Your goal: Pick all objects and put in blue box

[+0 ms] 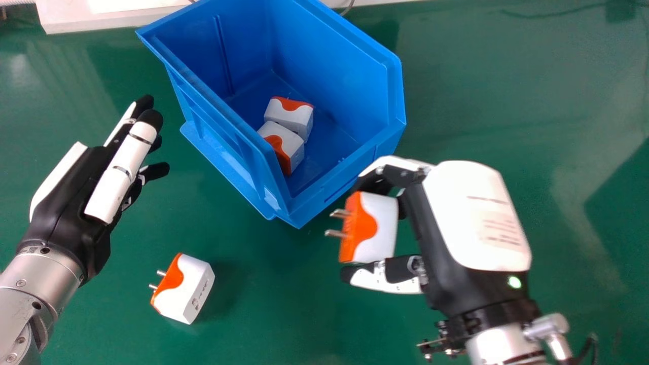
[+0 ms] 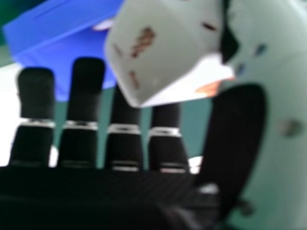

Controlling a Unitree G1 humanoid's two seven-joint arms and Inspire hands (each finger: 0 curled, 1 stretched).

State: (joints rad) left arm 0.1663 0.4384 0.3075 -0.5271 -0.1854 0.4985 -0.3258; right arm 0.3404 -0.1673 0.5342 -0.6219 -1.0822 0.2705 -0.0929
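1. right hand (image 1: 471, 218) is pinching a boxy white-and-orange plastic plug (image 1: 362, 228) near the blue plastic box (image 1: 329, 50).
2. plug is likely handling light, rigid, slightly slippery; casing (image 1: 383, 228) is suiting grip, not metal prongs (image 1: 335, 233).
3. left hand (image 1: 68, 195) is hovering, fingers straight, at head view's left.

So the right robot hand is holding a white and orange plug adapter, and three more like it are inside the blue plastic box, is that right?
Not three: the head view shows two adapters inside the blue box. The right robot hand does hold another plug adapter.
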